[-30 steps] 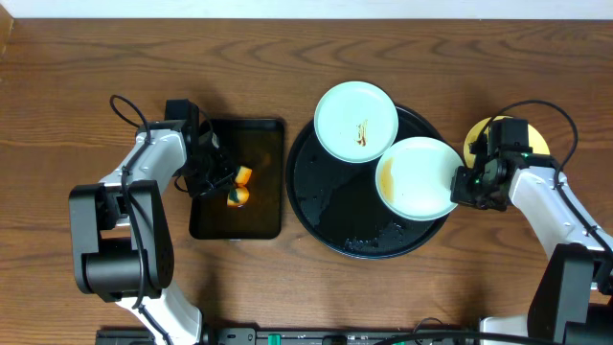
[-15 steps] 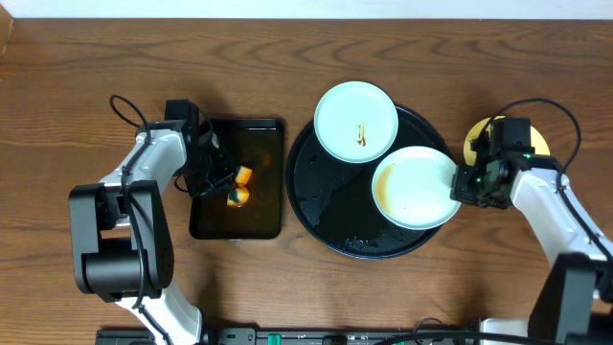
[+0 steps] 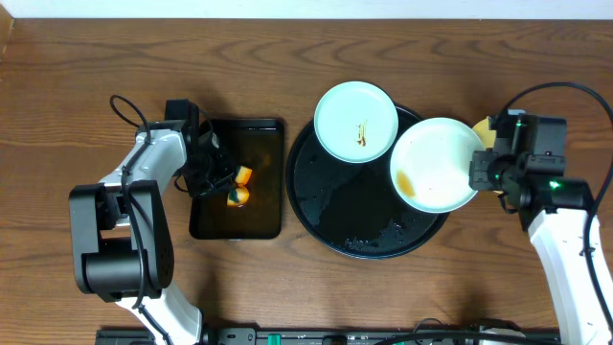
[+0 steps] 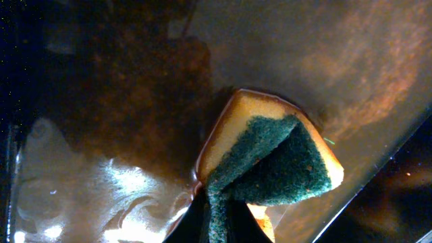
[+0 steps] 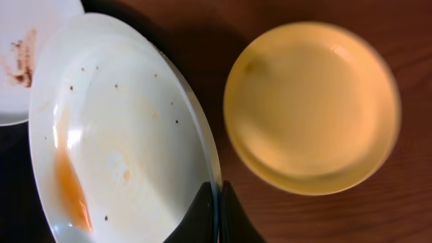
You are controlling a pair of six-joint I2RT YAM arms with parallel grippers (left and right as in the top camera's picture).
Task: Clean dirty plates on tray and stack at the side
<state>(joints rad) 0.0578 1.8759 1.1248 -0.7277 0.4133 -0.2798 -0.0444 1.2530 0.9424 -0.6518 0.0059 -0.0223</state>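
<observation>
My right gripper (image 3: 477,172) (image 5: 217,209) is shut on the rim of a pale mint plate (image 3: 433,165) (image 5: 121,128) with an orange-brown smear, held tilted above the right edge of the round black tray (image 3: 335,206). A second mint plate (image 3: 356,121) with a small brown smear rests on the tray's far side; its edge shows in the right wrist view (image 5: 27,54). The pale yellow plate (image 5: 312,104) lies on the table to the right, mostly hidden overhead (image 3: 482,129). My left gripper (image 3: 216,178) (image 4: 226,226) is shut on a yellow-green sponge (image 4: 270,158).
A smaller rectangular black tray (image 3: 237,216) with wet, brownish water sits left of the round tray; the sponge (image 3: 239,188) is over it. Cables loop near both arms. Bare wooden table surrounds the trays.
My right gripper has lifted the smeared mint plate up and to the right, off the tray floor toward the yellow plate. The left arm has not moved.
</observation>
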